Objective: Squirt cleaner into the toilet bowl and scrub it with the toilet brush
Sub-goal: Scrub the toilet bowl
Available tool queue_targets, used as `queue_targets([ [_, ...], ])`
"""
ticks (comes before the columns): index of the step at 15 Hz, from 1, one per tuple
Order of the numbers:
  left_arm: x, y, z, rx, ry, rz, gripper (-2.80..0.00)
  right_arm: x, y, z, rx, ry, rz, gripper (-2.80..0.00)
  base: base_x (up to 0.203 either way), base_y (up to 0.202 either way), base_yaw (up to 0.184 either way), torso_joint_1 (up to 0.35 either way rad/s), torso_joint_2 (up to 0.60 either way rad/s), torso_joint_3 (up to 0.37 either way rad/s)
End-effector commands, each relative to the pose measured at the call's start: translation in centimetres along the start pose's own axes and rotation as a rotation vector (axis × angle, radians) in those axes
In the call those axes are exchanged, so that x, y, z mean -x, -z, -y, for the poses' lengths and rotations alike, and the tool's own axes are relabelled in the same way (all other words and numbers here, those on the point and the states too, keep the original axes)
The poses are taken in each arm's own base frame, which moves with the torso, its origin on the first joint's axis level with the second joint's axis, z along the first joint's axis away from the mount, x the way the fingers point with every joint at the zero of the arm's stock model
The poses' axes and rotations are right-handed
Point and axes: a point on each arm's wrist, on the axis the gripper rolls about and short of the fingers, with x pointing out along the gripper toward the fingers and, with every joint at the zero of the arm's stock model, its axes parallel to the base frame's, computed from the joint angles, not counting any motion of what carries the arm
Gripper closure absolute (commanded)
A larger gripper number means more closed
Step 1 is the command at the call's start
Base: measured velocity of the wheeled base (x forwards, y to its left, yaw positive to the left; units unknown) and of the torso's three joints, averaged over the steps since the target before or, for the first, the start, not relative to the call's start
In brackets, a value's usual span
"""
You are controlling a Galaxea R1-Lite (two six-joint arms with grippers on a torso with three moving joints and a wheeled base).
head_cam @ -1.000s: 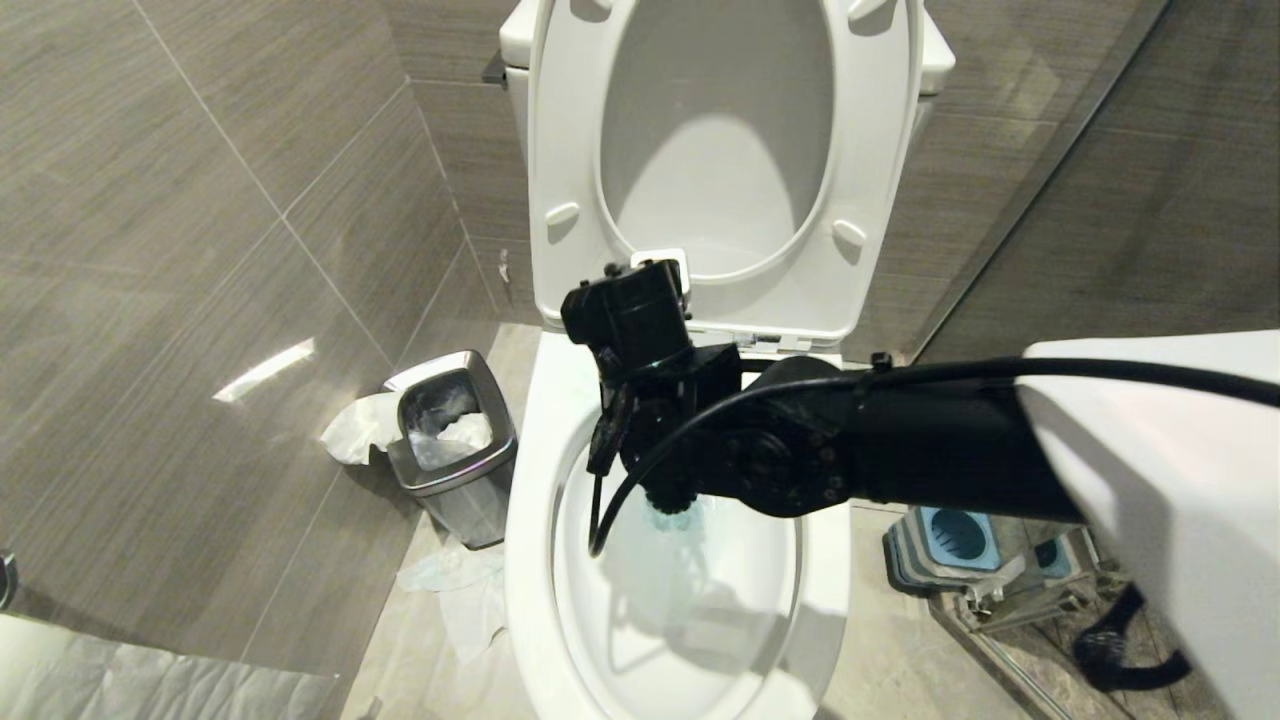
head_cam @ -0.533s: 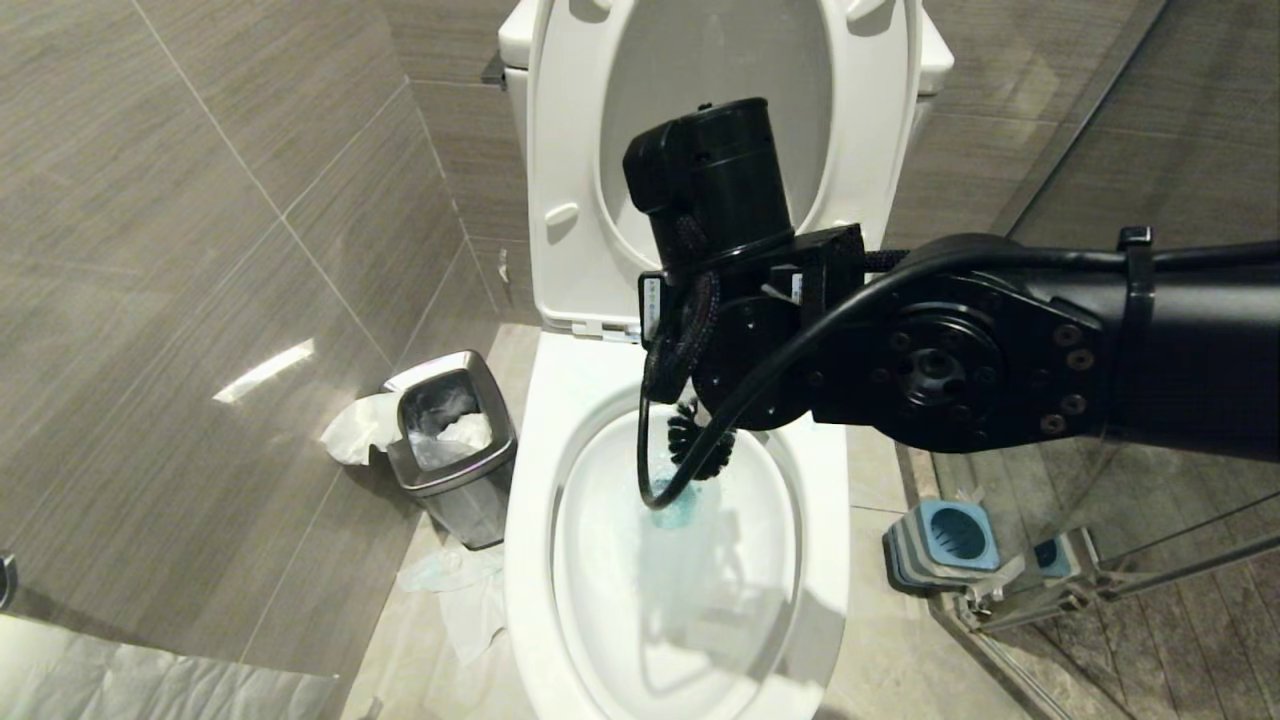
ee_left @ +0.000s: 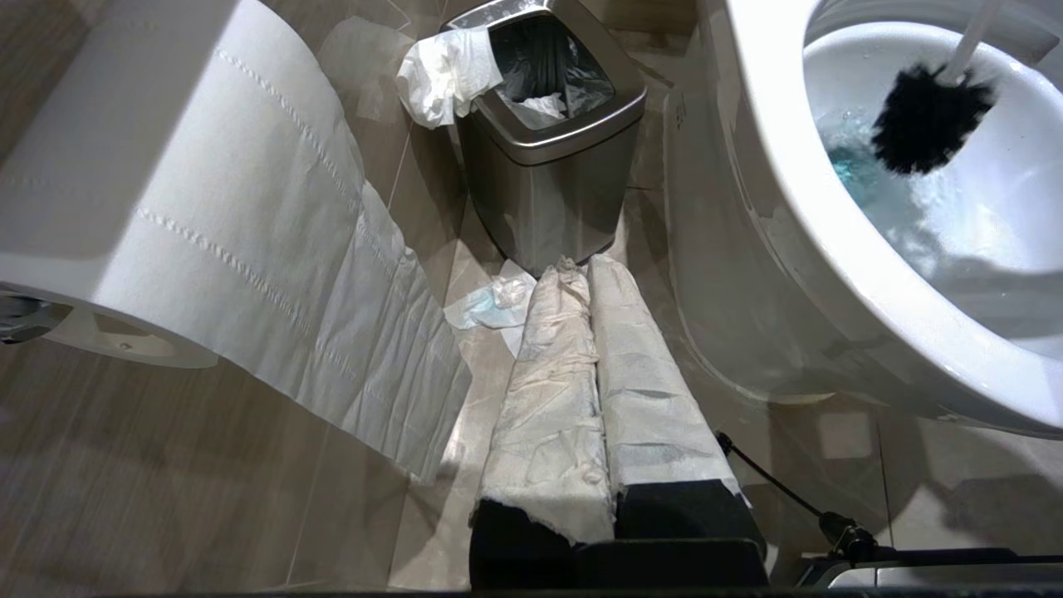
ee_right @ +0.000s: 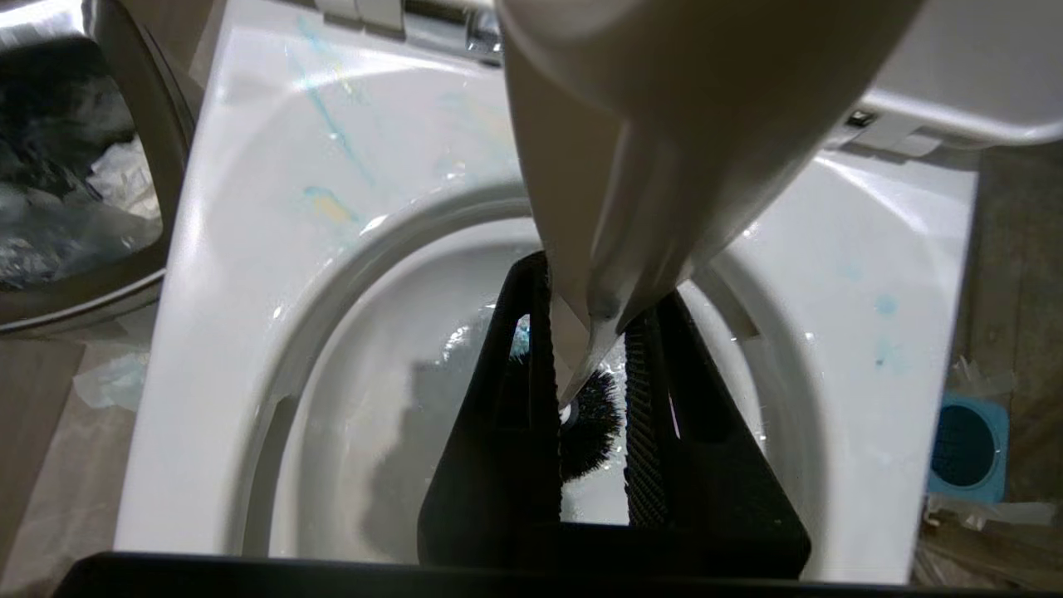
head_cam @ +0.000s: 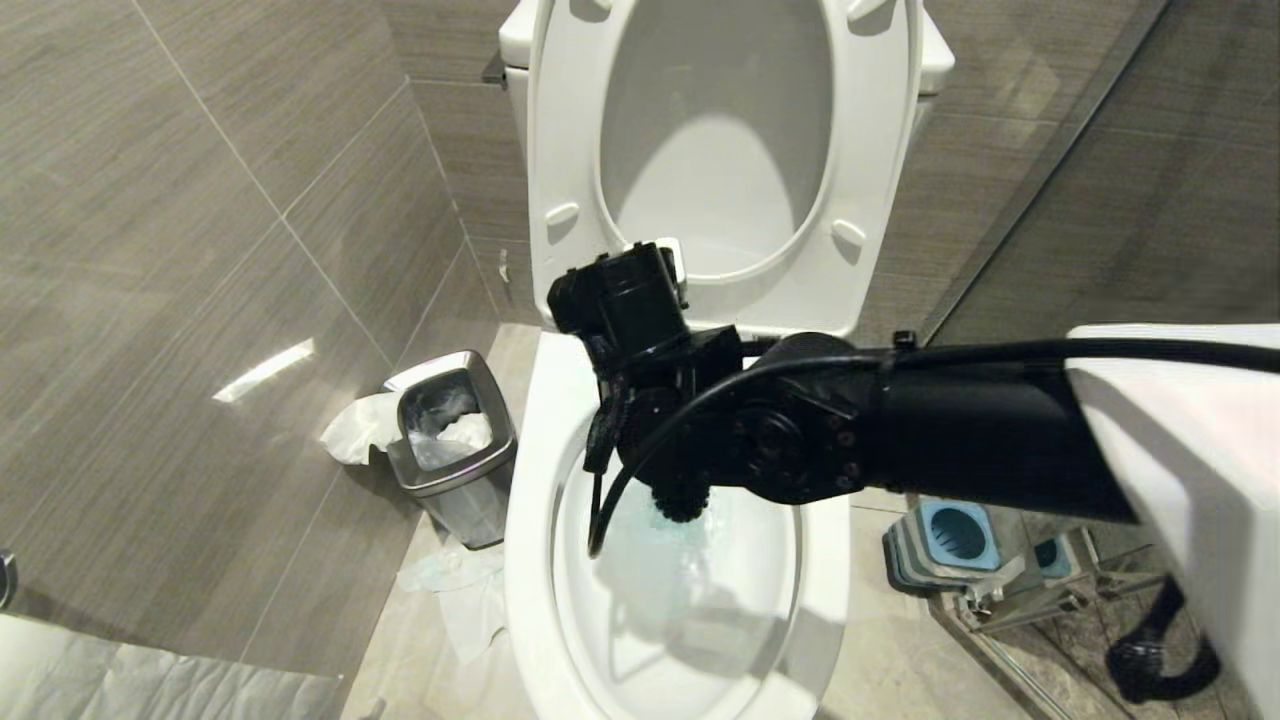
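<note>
The white toilet bowl point(head_cam: 530, 520) stands open in the middle, its water tinted pale blue by the cleaner point(head_cam: 665, 555). Faint blue cleaner streaks point(ee_right: 328, 124) mark the rim point(ee_right: 232, 274). My right gripper point(ee_right: 600, 286) points down into the bowl, shut on the white handle point(ee_right: 631, 166) of the toilet brush. The brush's dark bristle head point(head_cam: 682, 503) sits at the blue water near the back of the basin and also shows from the left wrist point(ee_left: 926, 120). In the head view the black wrist point(head_cam: 660, 400) hides the fingers. My left gripper point(ee_left: 585, 264), paper-wrapped, hangs shut beside the bowl point(ee_left: 772, 191).
A square steel bin point(head_cam: 450, 440) with crumpled paper stands left of the toilet, with more paper on the floor point(head_cam: 460, 590). The blue-and-grey brush holder point(head_cam: 950, 545) sits on the floor at the right by a glass partition. Seat and lid point(head_cam: 720, 150) are raised. A toilet roll point(ee_left: 166, 191) hangs near my left gripper.
Half a second ago my right arm was raised, with the brush head above the water. It has come back down, and the head is at the blue water again. The left gripper has not moved.
</note>
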Motion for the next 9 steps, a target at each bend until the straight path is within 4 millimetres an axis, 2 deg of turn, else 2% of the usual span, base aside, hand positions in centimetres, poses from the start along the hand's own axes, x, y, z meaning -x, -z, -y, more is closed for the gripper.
queue_targets([
  [1,0.0,0.1,0.0,0.000,-0.001,-0.003,0.00,-2.1,3.1,-1.7,0.049,0.014,-0.041,0.00,0.000,0.000,0.000,0.000,0.00,0.000],
  [3,0.0,0.1,0.0,0.000,-0.001,-0.003,0.00,-3.3,5.0,-2.4,0.075,0.014,-0.068,0.00,0.000,0.000,0.000,0.000,0.00,0.000],
  [5,0.0,0.1,0.0,0.000,0.001,-0.003,0.00,-3.9,5.8,-2.6,0.081,0.020,-0.080,0.00,0.000,0.000,0.000,0.000,0.00,0.000],
  [7,0.0,0.1,0.0,0.000,0.000,-0.003,0.00,-3.7,5.3,-2.4,0.072,0.017,-0.074,0.00,0.000,0.000,0.000,0.000,0.00,0.000],
  [9,0.0,0.1,0.0,0.000,-0.001,-0.003,0.00,-2.7,3.5,-1.7,0.043,0.008,-0.050,0.00,0.000,0.000,0.000,0.000,0.00,0.000],
])
